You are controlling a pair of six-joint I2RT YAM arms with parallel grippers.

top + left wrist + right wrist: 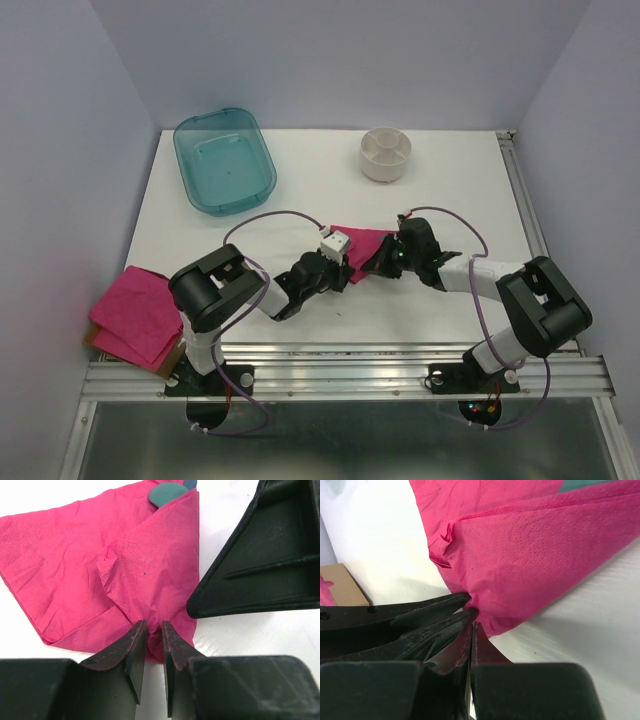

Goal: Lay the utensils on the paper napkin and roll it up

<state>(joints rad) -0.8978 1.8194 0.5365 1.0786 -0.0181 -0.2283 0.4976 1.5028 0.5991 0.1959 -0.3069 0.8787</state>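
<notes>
The paper napkin (358, 243) lies at the middle of the counter (450, 200), folded over itself into a rough wedge. Both arms meet at its 6 o'clock edge. In the left wrist view, the rounded end of a teal utensil (167, 492) pokes out of the fold at 12 o'clock; the rest is hidden under paper. The left tool (153, 627) stands narrowly apart, nipped on a raised crease at the napkin's near edge. The right tool (471, 625) is pressed fully together, its tips touching the napkin's bunched corner. I cannot tell whether any paper is caught between them. A teal tub (225, 160) sits at 11 o'clock, a white round cup (386, 153) at 1 o'clock, and a pile of pink napkins (135, 315) at 8 o'clock.
</notes>
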